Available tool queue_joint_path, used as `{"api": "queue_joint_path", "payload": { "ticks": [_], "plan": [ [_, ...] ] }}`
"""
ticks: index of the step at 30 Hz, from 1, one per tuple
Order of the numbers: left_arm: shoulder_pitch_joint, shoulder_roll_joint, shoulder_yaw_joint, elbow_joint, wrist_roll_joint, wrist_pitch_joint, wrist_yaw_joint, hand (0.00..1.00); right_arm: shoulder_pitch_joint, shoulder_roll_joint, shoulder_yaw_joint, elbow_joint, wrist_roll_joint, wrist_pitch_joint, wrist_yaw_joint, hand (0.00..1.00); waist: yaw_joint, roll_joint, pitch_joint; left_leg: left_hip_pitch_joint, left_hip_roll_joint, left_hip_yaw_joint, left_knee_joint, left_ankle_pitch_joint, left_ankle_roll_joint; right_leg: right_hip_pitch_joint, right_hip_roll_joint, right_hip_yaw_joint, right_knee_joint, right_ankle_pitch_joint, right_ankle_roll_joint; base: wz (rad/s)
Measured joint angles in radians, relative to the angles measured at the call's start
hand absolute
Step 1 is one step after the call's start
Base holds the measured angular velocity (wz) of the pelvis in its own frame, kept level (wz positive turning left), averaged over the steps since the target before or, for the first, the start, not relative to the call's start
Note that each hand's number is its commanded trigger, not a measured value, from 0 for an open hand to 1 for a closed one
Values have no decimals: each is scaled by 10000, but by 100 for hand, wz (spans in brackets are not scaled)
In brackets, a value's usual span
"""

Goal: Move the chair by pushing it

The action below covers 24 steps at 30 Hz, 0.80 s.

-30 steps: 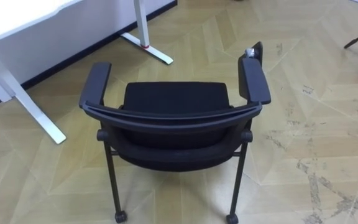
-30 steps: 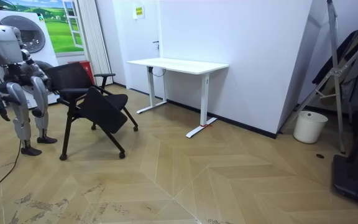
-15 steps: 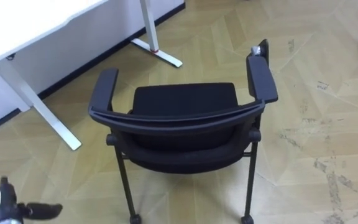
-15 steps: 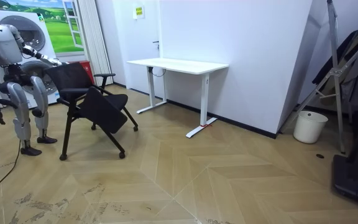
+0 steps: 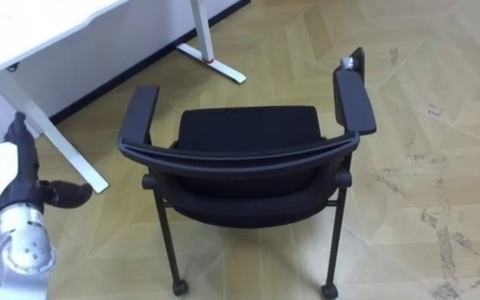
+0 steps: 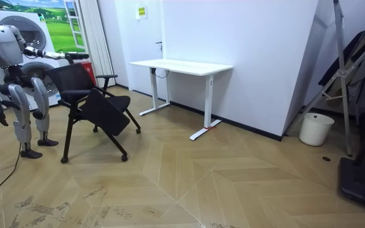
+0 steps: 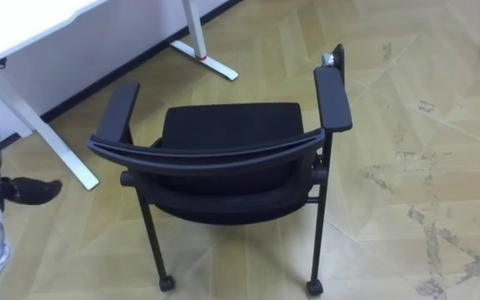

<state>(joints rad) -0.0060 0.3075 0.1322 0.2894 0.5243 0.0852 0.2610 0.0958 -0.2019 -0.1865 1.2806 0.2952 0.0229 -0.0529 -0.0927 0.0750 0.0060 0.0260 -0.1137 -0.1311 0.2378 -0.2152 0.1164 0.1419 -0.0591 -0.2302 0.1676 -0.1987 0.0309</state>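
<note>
Change: left hand (image 5: 7, 171) has risen from the bottom-left corner to mid-height at the left edge of the eye views. It's open, fingers straight ahead, thumb splayed toward the black padded armchair on castors (image 5: 248, 158). No contact yet: the hand sits well left of the left armrest (image 5: 138, 112), apart from the back rail. Chair is centre frame, back rail nearest the robot, seat facing away, same spot on the wooden parquet floor (image 5: 440, 167) in the room view, so the small frame shift is the camera. White desk (image 5: 40, 25) is upper left, just beyond it. Right hand (image 6: 0, 116) hangs low at the room view's left, open. Read: reach phase, push not started; hand needs to come right onto the rail.
</note>
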Motion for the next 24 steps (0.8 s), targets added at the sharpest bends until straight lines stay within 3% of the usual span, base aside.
{"api": "queue_joint_path", "payload": {
  "ticks": [7, 11, 18, 20, 24],
  "plan": [
    [-74, 1, -675, -1511, 1477, 269, -565, 0, -148, 1, 201, 37, 100, 13, 126, 0, -218, -94, 4, -114, 20, 120, 7, 1, 1, -58, -24, -174, -9, 0, 1, 5],
    [-186, -3, -1329, -1741, 1836, 563, -1043, 0, -268, 41, 599, 37, 147, 12, 158, 0, -417, -106, 1, -112, 20, 121, 11, 5, 3, -52, -23, -160, -13, 0, 1, 0],
    [-248, -9, -1889, -2858, 2376, 684, -2112, 0, -517, 61, 661, 451, 181, 4, 277, 0, -551, -113, 6, -206, 25, 127, 103, 4, 3, -108, -19, -157, -12, 0, 1, 3],
    [-236, 116, -2030, -3716, 2876, 925, -2753, 0, -511, 82, 667, 508, 197, 1, 307, 0, -617, -75, 8, -324, 6, 130, 249, 4, 2, -120, -25, -161, -22, 1, 1, 17],
    [-244, 401, -2293, -4661, 3434, 1026, -3266, 0, -623, 80, 677, 857, 188, 2, 306, 0, -655, 53, 19, -339, -3, 176, 306, 4, 3, -51, -32, -139, -26, 0, 1, 16]
  ]
}}
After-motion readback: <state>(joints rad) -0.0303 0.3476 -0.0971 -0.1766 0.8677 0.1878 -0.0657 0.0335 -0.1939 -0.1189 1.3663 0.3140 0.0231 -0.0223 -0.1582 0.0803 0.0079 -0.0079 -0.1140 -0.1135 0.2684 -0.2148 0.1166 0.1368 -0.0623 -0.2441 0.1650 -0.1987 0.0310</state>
